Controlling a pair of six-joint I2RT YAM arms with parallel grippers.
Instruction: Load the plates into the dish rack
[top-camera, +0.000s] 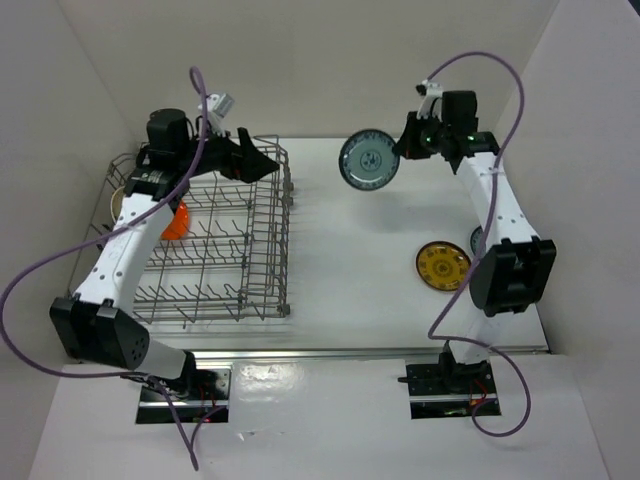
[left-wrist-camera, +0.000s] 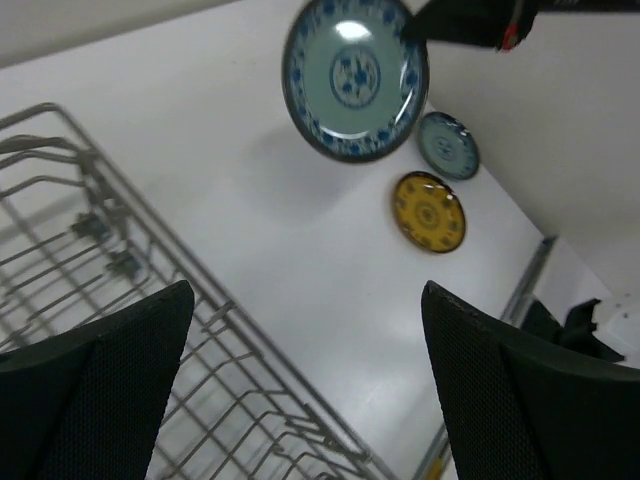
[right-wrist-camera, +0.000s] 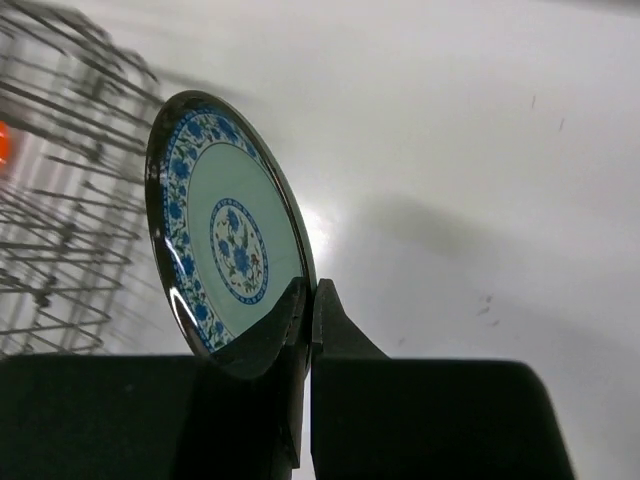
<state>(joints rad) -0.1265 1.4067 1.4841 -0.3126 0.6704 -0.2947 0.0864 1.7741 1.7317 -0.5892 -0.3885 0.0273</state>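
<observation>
- The right pincer (right-wrist-camera: 308, 310) is clamped on the rim of the round blue-and-white patterned plate (right-wrist-camera: 225, 230), held aloft over the white counter (top-camera: 350, 260), well apart from the grey wire dish rack (top-camera: 230, 250).
- The left pincer (left-wrist-camera: 307, 300) hangs spread wide and empty above the rack's far corner.
- A plain orange-red plate (top-camera: 175, 222) sits in the rack.
- The carry likely calls for a firm rim grip, bringing the plate to the open left pincer, then having it close on the rim before the right lets go.
</observation>
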